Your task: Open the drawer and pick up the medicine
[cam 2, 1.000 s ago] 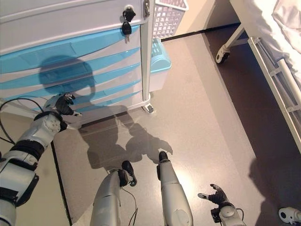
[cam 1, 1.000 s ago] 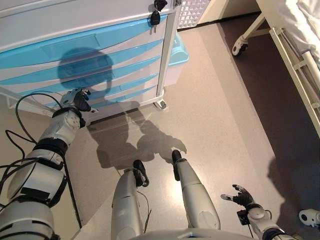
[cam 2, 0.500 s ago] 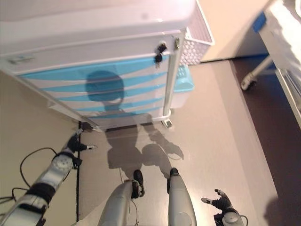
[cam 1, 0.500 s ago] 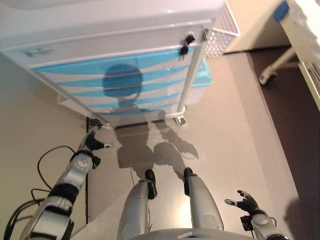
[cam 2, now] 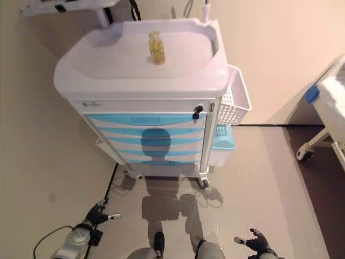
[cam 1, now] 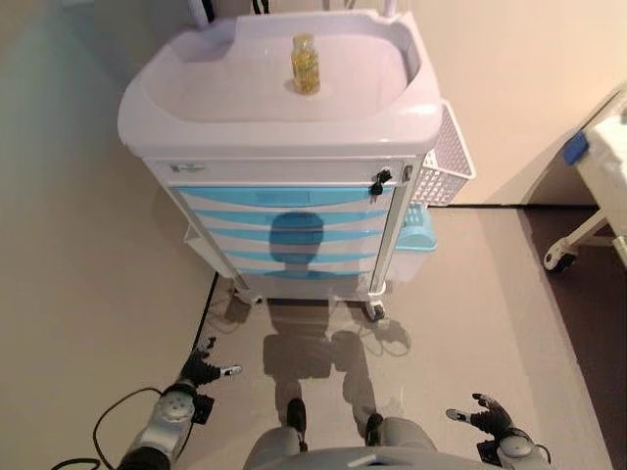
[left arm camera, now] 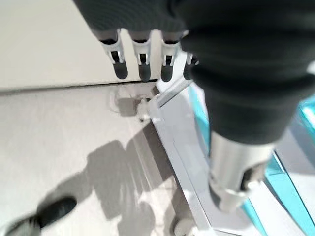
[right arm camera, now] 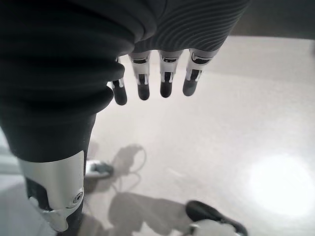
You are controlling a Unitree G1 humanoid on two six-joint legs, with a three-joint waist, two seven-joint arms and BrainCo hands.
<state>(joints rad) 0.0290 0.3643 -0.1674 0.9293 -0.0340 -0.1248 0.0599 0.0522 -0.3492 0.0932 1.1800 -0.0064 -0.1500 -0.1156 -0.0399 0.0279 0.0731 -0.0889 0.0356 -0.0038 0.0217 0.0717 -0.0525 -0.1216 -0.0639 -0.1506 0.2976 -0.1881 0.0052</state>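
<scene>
Well beyond the fingertips of both hands stands the medical cart, its blue-fronted drawers all pushed in flush with the frame; on its recessed white top sits the medicine bottle, small, upright and filled with something yellow, far from either hand and touched by nothing. Low at the robot's left, the left hand hangs above the floor with its fingers straight and relaxed, grasping nothing; past those fingers the wrist view shows the cart's lower corner, a caster and the blue edges of the drawers, none of it in contact with the hand. Low at the robot's right, the right hand hovers over bare floor with its fingers loosely spread and empty. Beside the cart, on the side away from the left hand's fingers, hang a white wire basket and, below it, a pale blue bin; a small key dangles at the cart's upper front corner.
</scene>
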